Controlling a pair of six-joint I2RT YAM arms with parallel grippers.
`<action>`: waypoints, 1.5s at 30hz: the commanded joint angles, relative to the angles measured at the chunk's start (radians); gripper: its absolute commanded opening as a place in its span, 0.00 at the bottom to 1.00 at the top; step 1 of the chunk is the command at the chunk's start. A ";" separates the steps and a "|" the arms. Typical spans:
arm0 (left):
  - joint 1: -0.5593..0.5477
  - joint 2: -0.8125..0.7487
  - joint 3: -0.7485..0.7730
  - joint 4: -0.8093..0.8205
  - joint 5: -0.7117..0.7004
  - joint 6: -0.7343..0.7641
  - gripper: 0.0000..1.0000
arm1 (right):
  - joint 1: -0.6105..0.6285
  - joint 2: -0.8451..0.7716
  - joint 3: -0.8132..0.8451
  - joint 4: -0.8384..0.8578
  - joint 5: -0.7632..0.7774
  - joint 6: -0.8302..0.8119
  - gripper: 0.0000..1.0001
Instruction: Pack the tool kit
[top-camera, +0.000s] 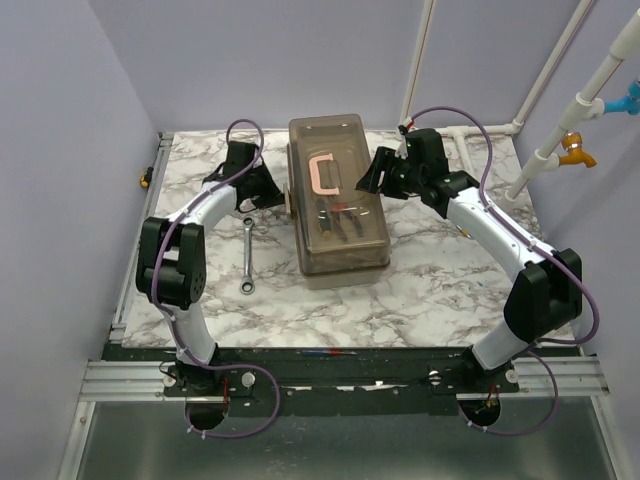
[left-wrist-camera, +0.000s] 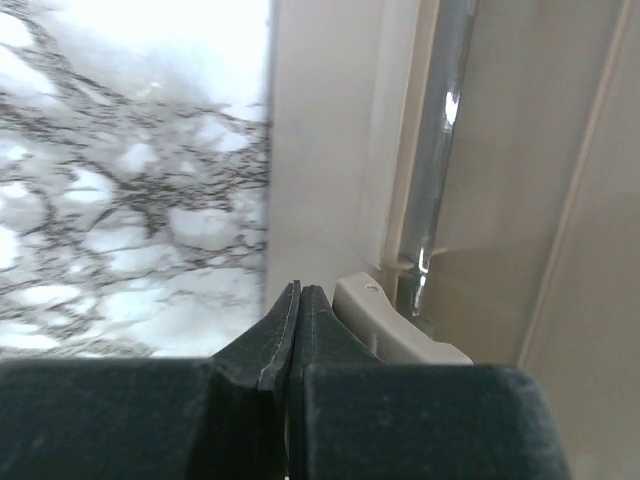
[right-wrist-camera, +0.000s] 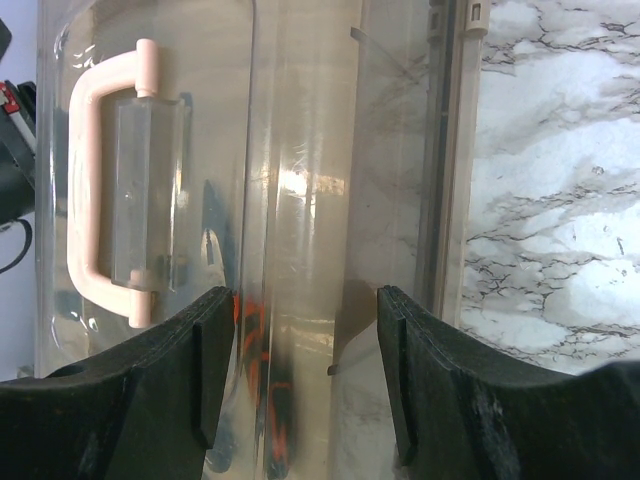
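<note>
The tool kit (top-camera: 337, 205) stands mid-table with its smoky lid down and its pink handle (top-camera: 322, 175) on top. Pliers and other tools (top-camera: 338, 218) show dimly through the lid. My left gripper (top-camera: 278, 198) is shut with nothing in it, its tips (left-wrist-camera: 298, 290) right beside the beige latch (left-wrist-camera: 392, 322) on the box's left wall (left-wrist-camera: 325, 150). Over the lid's right side hangs my right gripper (top-camera: 378, 172), open (right-wrist-camera: 305, 300), with nothing between its fingers. The pink handle (right-wrist-camera: 90, 170) and red-handled tools (right-wrist-camera: 265, 400) appear beneath it. A silver wrench (top-camera: 247, 256) lies on the table left of the box.
White pipes (top-camera: 560, 130) with blue and orange fittings rise at the back right. Purple walls close in the back and left. Marble tabletop (top-camera: 420, 290) stretches in front of the box, ending at the metal rail (top-camera: 340, 375) by the arm bases.
</note>
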 joint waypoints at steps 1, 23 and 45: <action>-0.145 0.056 0.256 -0.352 -0.231 0.187 0.00 | 0.011 0.037 0.002 -0.037 -0.030 -0.023 0.62; -0.239 0.352 0.542 -0.650 -0.335 0.271 0.00 | 0.011 0.017 -0.050 -0.027 -0.022 -0.008 0.62; -0.196 0.215 0.381 -0.161 0.151 0.062 0.00 | 0.011 0.042 -0.117 0.125 -0.134 0.107 0.64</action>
